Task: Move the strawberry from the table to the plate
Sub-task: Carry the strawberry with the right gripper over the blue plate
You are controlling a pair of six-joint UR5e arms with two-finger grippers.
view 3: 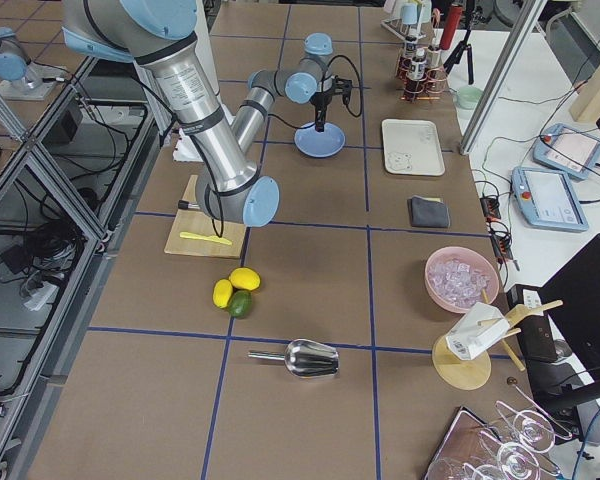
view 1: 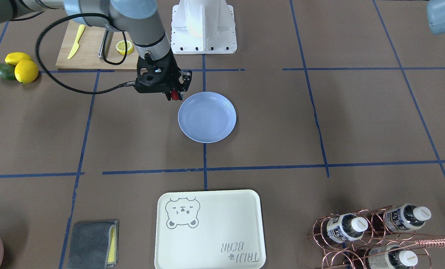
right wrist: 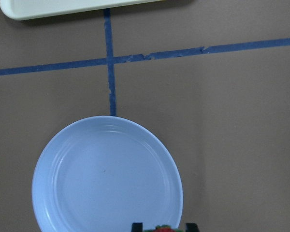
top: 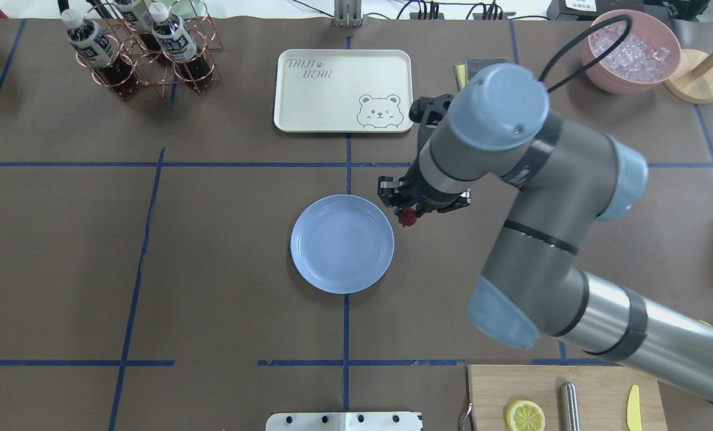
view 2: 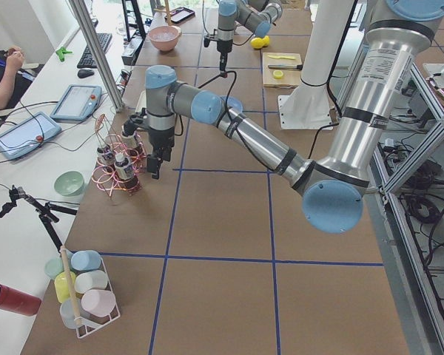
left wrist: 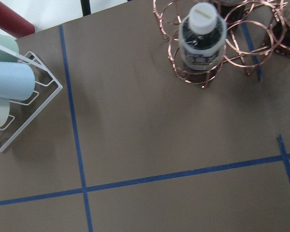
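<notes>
Fingers of the right gripper [top: 408, 214] are pinched shut on the strawberry [top: 407, 219]. Biggest of all is the brown table [view 1: 319, 130] with its blue tape lines. On it, near the middle, sits the round blue plate [view 1: 207, 117]. The little red strawberry is held just beside the plate's rim, not over its middle. I cannot tell if the left gripper [view 2: 155, 167] has its fingers wide or narrow.

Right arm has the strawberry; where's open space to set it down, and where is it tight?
The plate is bare throughout, beside the strawberry in the right pincer. The table is bare between plate and bear tray, and broadly on the robot's left. Crowded: bottle rack, cutting board.
</notes>
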